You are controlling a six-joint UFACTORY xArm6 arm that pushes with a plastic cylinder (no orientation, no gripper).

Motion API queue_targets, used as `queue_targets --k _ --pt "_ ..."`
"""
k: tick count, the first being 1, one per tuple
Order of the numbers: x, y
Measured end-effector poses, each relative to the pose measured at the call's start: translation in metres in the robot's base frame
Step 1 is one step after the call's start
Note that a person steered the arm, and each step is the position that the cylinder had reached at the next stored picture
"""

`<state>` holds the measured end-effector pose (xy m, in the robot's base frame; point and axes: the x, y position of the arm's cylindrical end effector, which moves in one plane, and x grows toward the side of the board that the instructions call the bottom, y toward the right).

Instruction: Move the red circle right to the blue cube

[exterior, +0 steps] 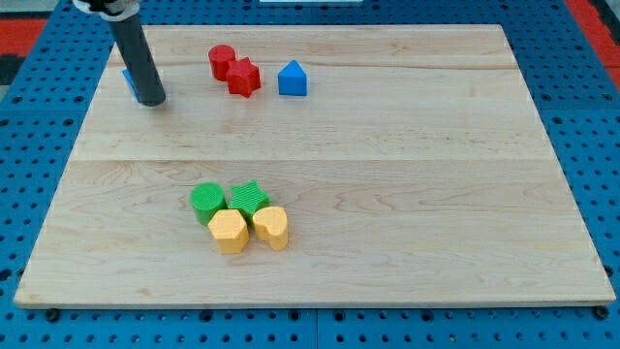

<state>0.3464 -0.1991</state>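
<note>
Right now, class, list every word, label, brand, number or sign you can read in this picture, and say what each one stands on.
None: no readable text anywhere in the view.
The wooden board shows only bare grain.
The red circle, red star, blue block, green blocks and yellow blocks carry no marks.
The dark rod, my tip at the view's left, hiding most of another blue block, is unmarked too.

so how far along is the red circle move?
Done: nothing visible yet. The red circle sits near the view's top, touching the red star, with a blue pentagon-like block beyond. In hand: my tip rests at the view's upper left, clear of the circle, in front of a mostly hidden blue block, probably the blue cube. Left: the whole push; the circle is apart from that block.
</note>
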Motion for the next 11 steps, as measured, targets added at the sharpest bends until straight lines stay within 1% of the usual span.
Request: queue_targets --k 1,2,3,4,5,6,7,9,10,11 --pt "-0.020 0.035" --pt "-0.061 0.042" --pt "-0.071 0.028" --pt "-0.110 0.065" --pt "-0.118 0.091" --pt "-0.103 0.140" --pt "-0.097 0.126" --pt "-0.093 0.073" --pt "-0.089 0.061" --pt "-0.079 0.061"
